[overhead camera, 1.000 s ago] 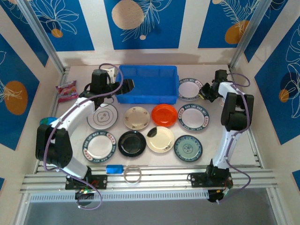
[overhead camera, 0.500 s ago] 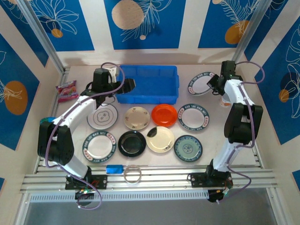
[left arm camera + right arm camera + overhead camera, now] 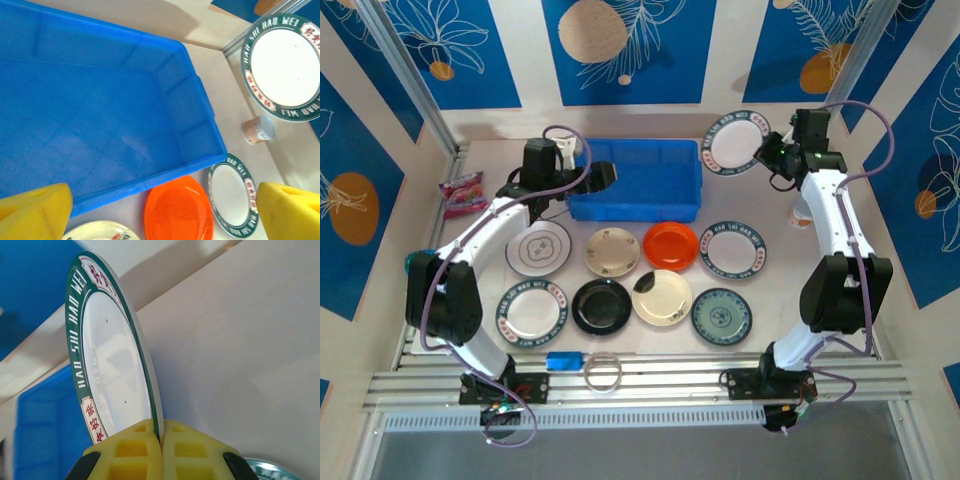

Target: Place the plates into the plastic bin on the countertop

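Observation:
My right gripper (image 3: 767, 155) (image 3: 161, 440) is shut on the edge of a white plate with a green-and-red rim (image 3: 740, 143) (image 3: 107, 365). It holds the plate tilted in the air, just right of the blue plastic bin (image 3: 635, 208). That same plate (image 3: 285, 65) shows in the left wrist view. My left gripper (image 3: 599, 177) (image 3: 165, 220) hangs open over the bin's left end, nothing between its yellow fingers (image 3: 35, 210). The bin (image 3: 200, 100) has nothing inside. Several plates lie in two rows in front of it, among them orange (image 3: 671, 245) (image 3: 179, 210), green-rimmed (image 3: 733, 248) (image 3: 234, 195), black (image 3: 601, 305) and teal (image 3: 721, 316).
A small beige cup (image 3: 803, 213) (image 3: 257, 130) stands right of the bin, under my right arm. A pink packet (image 3: 463, 193) lies at the far left. A small blue lid-like object (image 3: 564, 361) and a clear ring (image 3: 603, 373) rest by the front metal rail (image 3: 650, 388).
My right gripper has lifted the green-rimmed plate off the countertop beside the bin, up and toward the back wall. My left gripper has edged slightly right over the bin.

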{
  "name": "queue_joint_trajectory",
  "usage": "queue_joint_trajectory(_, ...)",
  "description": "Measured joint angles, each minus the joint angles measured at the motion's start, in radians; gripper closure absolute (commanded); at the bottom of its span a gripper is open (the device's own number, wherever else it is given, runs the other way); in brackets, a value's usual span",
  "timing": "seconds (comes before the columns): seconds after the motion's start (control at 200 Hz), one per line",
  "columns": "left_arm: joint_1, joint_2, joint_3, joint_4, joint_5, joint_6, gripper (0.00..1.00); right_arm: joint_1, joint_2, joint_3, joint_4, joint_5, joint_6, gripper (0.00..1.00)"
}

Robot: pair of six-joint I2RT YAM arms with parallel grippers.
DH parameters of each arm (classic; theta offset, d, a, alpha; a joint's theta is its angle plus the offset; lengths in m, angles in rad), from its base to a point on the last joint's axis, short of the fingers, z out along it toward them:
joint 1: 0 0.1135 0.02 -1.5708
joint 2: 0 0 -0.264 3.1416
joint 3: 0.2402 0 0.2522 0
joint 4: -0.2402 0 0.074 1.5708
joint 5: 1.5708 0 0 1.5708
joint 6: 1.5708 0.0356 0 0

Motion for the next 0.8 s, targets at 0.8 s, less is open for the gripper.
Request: queue_joint_trajectory(0.8, -0.003, 0.135, 0.026, 0.258, 0.187, -0.262, 0.41, 0.235, 0.080, -0.001, 0.085, -0.368, 0.000, 1.00)
